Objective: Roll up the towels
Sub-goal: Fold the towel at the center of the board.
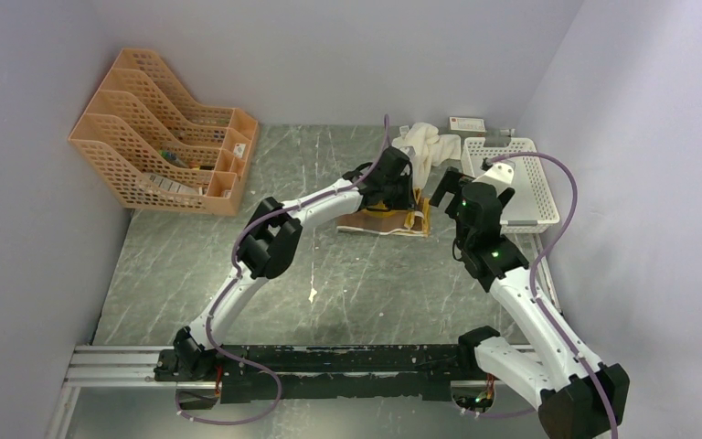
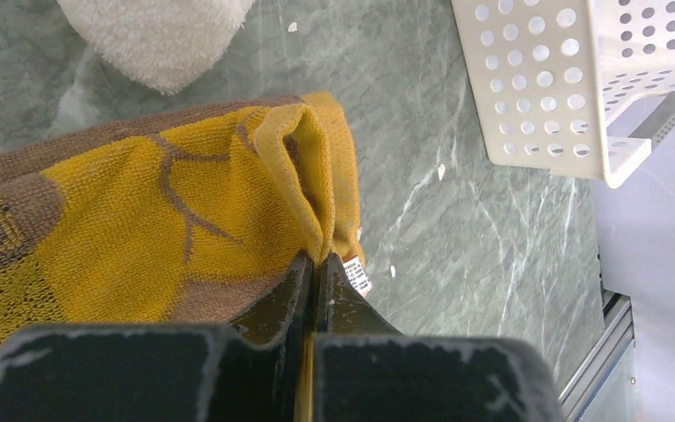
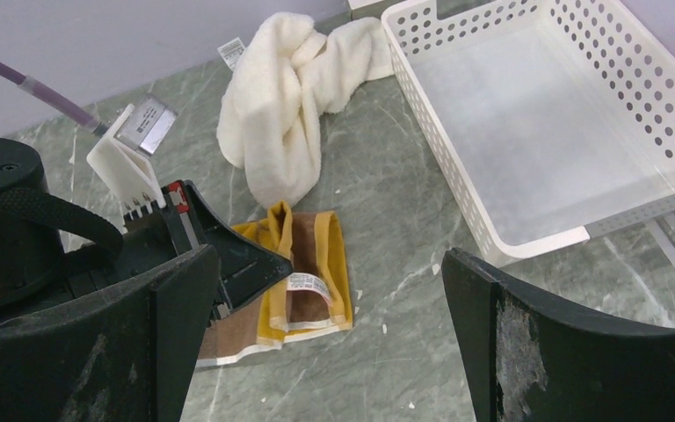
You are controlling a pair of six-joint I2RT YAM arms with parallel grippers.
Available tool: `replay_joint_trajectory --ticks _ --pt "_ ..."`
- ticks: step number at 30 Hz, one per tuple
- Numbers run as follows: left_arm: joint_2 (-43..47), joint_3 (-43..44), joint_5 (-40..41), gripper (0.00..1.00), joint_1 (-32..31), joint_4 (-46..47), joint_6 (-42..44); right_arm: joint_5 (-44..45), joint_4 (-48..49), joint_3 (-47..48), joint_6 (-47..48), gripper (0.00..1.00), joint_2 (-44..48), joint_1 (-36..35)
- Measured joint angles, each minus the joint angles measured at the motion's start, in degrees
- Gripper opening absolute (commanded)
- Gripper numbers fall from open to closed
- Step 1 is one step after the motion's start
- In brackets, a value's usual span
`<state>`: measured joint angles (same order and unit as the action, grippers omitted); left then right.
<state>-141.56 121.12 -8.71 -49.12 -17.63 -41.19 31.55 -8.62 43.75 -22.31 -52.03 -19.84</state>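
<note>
The brown towel with its mustard-yellow side lies partly folded on the grey marble table. My left gripper is shut on a raised fold of it beside its white label. The cream-white towel sits crumpled just beyond it, touching the basket's corner. My right gripper hangs open a little to the right of the brown towel, with part of that towel and bare table in view between its fingers. In the top view the left gripper is over the brown towel and the right gripper close by, to the right of it.
A white perforated basket stands at the back right, with nothing in it. An orange file organiser stands at the back left. A small box rests against the back wall. Walls close in on three sides.
</note>
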Motion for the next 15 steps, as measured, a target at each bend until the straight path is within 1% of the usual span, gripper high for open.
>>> replay_joint_trajectory --ticks 4,9,11,15 --pt "0.15 -0.55 0.07 0.07 0.02 0.35 0.42 -0.02 0.0 -0.09 0.0 1.0 -0.24 0.0" --pt "2.36 -5.46 0.33 0.07 1.27 -0.11 1.86 -0.09 0.0 -0.17 0.0 1.0 -0.24 0.02" --pt "3.39 -6.62 0.81 0.07 1.95 -1.25 3.13 -0.11 0.0 -0.17 -0.02 1.0 -0.24 0.02" --pt "5.18 -6.27 2.95 0.07 3.23 -4.66 6.54 -0.26 0.0 -0.31 -0.24 1.0 -0.24 0.02"
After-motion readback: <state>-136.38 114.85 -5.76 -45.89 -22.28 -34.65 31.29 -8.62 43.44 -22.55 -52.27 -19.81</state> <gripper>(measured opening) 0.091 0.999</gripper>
